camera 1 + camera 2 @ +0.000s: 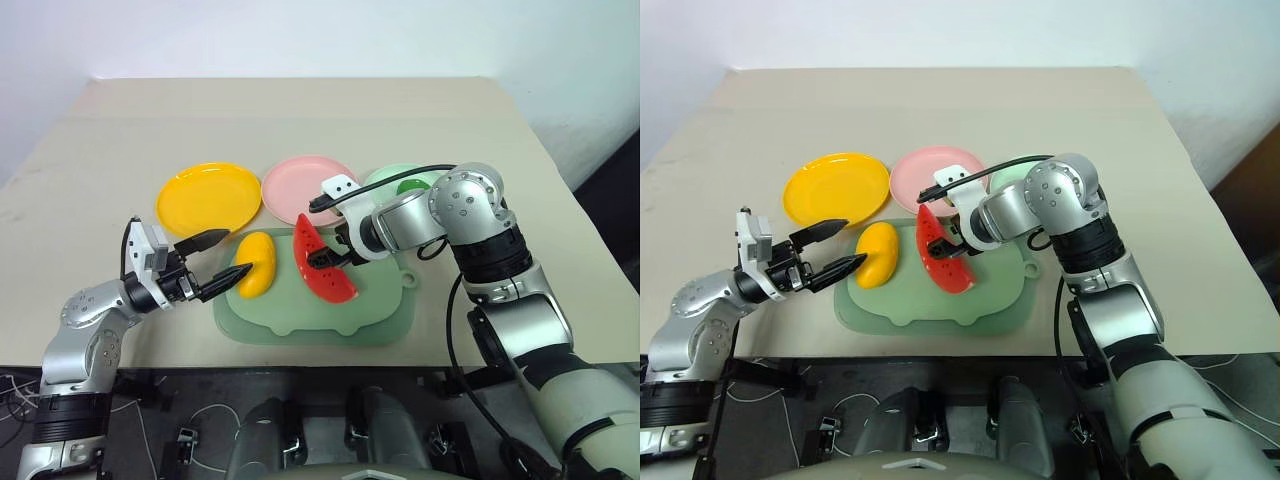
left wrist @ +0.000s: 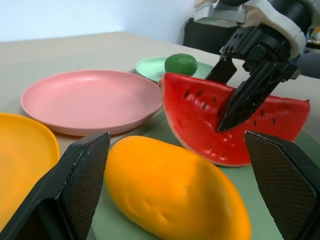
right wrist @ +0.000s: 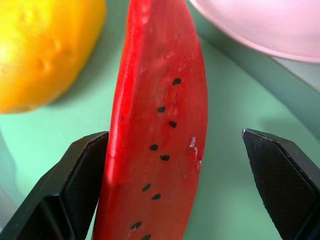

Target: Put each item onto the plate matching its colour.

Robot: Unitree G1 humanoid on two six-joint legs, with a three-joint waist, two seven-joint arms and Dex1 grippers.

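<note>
While the watermelon slice stands on its rind on the pale green mat, the right pincer reaches down over it with its fingers spread wide, one black finger close against the slice's red face and the other well clear on the far side; it pinches nothing. Mat surface lies open between that far finger and the slice.

Just beside the slice, on the side away from the right arm, the yellow mango lies on the same mat. The left pincer points level at the mango's long side, its fingers spread apart, one by the fruit's far end and the other over its middle, not closed on it.

Beyond both pincers sit the three plates in a row: the yellow plate past the left pincer, near the mango and holding nothing; the pink plate just past the watermelon slice, its rim reaching the mat's far edge, also holding nothing; and the mint green plate behind the right wrist, with the small green lime resting in it.

Around the mat and plates the beige table stretches bare toward its far edge, and the mat's near edge lies close to the table's front edge.
</note>
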